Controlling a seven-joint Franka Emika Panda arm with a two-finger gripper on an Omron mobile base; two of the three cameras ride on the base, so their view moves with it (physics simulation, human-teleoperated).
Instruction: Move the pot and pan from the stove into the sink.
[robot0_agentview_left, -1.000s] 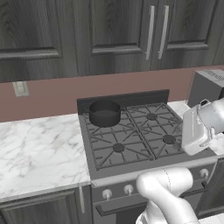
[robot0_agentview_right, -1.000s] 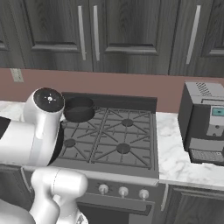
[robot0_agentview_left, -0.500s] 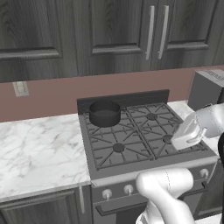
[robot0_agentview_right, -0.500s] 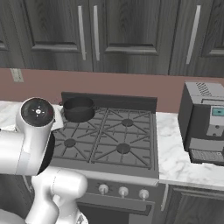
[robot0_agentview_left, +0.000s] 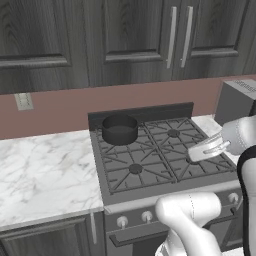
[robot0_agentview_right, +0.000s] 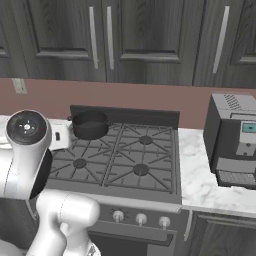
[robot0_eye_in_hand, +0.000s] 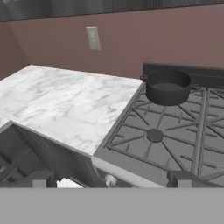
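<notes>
The pot is a short dark grey cylinder standing on the back left burner of the stove. It also shows at the back left of the grates in the right base view. My gripper hovers over the stove's front right part, pointing left, well apart from the pot. In the hand view the gripper is open, fingertips far apart with nothing between them, and the pot sits ahead at upper right. The pan and the sink are out of view.
White marble counter runs left of the stove, with a wall outlet above it. A dark coffee machine stands on the counter to the right. Silver knobs line the stove front. Dark cabinets hang overhead.
My hand has dropped lower and turned to point left across the stove. The pot has not moved, and the jaws have stayed wide.
</notes>
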